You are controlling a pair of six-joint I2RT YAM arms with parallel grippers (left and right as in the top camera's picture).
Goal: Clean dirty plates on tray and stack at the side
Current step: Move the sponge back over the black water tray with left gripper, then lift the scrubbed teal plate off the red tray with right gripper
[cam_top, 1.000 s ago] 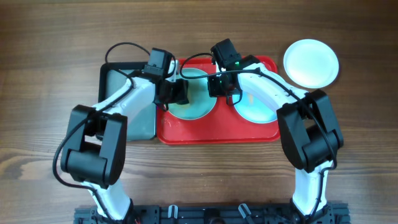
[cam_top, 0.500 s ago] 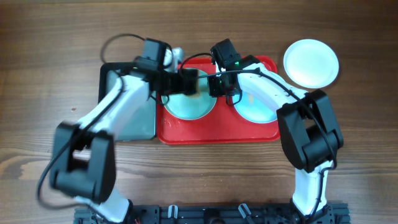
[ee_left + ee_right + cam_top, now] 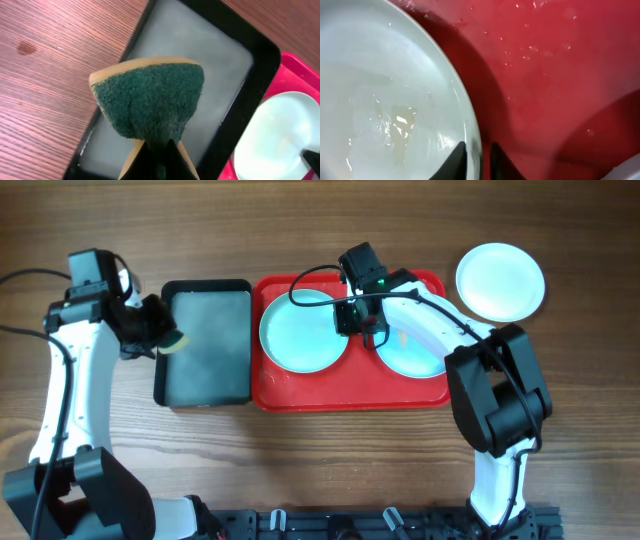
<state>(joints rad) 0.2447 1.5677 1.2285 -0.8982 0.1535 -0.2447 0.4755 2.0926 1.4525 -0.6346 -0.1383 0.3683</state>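
Observation:
Two pale aqua plates lie on the red tray (image 3: 350, 392): the left plate (image 3: 300, 335) and the right plate (image 3: 410, 352). The white plate (image 3: 500, 281) sits on the table to the tray's right. My right gripper (image 3: 352, 318) is closing on the left plate's right rim (image 3: 473, 135), one finger inside the rim and one outside. That plate shows wet streaks. My left gripper (image 3: 160, 330) is shut on a green and tan sponge (image 3: 150, 102), held above the left edge of the grey tray (image 3: 200, 45).
The black-rimmed grey tray (image 3: 205, 345) lies just left of the red tray, touching it. Bare wooden table surrounds both trays. Water drops dot the red tray floor (image 3: 535, 45).
My left arm swung left with the sponge, from over the left aqua plate to the grey tray's left edge. The right gripper stayed on the plate rim.

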